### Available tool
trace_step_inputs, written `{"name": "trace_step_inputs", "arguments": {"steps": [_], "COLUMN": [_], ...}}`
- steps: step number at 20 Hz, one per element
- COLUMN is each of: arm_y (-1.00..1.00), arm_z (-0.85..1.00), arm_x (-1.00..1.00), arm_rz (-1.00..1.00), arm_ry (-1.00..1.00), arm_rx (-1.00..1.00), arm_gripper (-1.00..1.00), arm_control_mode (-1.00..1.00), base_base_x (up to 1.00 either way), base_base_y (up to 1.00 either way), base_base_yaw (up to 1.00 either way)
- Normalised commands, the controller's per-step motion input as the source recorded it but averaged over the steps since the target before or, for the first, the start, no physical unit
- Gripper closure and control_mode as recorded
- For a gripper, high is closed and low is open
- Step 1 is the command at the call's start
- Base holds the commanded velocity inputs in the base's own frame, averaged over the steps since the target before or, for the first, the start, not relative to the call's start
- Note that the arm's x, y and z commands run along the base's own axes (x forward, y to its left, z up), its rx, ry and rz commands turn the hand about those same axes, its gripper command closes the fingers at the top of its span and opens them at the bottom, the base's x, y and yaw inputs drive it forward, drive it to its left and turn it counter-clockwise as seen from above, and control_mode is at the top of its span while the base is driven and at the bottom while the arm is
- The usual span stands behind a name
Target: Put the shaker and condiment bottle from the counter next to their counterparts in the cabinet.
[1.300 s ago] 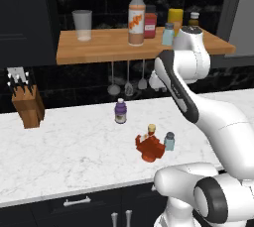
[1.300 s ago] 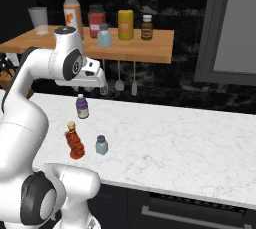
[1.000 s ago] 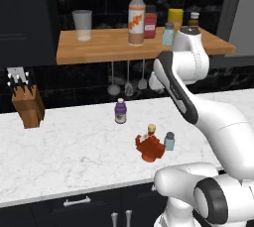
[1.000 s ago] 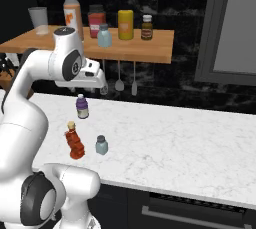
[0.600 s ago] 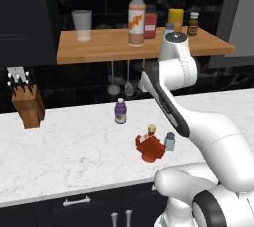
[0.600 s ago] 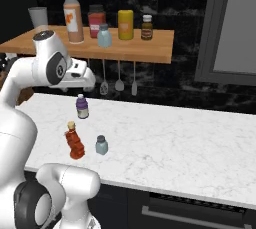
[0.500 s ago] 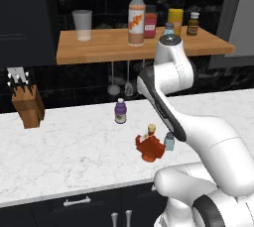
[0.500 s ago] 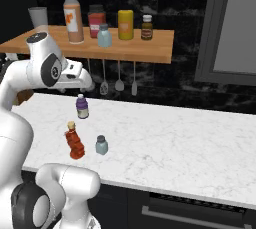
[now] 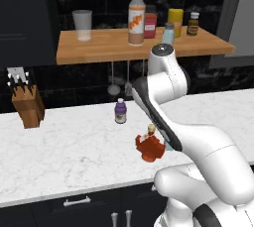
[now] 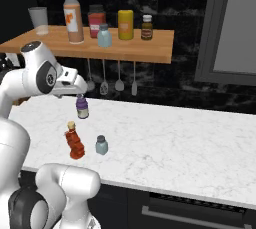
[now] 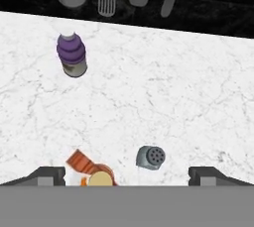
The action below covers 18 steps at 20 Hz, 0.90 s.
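Pincer: its two tips (image 11: 127,175) stand wide apart and empty, hanging above the desk (image 11: 188,97) over the shaker and the red bottle.
Shaker: upright on the desk (image 10: 101,145), just beside the red bottle, apart from it. Likely light and stiff with a smooth, slippery wall; best taken across the body below the cap.
Red bottle: upright near the front edge (image 9: 150,147), bulbous with a narrow neck. Probably heavier and easy to tip; the belly looks a surer hold than the neck.
Purple bottle: farther back on the desk (image 9: 120,111), well apart from both.
Shelf: the wooden board (image 10: 155,43) carries the tall orange-labelled bottle (image 9: 136,15) and a second blue shaker (image 10: 104,36).
Views: the hand view looks down on the shaker's perforated cap (image 11: 151,157); the left base view has the arm across that shaker, while the right base view shows it whole.
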Motion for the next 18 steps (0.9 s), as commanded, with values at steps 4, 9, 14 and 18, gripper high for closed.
{"name": "trace_step_inputs", "arguments": {"steps": [4,9,14,18], "arm_y": [0.36,0.35,0.34,0.31], "arm_z": [-0.36,-0.05,0.00,-0.24], "arm_x": [-0.03,0.17,0.35,0.24], "arm_rz": [-0.05,-0.08,0.01,0.03], "arm_ry": [0.01,0.30,0.70,0.47], "arm_rx": [-0.07,-0.10,-0.15,-0.20], "arm_gripper": [-1.00,-1.00,-1.00,-1.00], "arm_control_mode": [-1.00,-1.00,-1.00,-1.00], "base_base_x": [0.00,0.00,0.00,0.00], "base_base_y": [0.00,0.00,0.00,0.00], "base_base_yaw": [0.00,0.00,0.00,0.00]}}
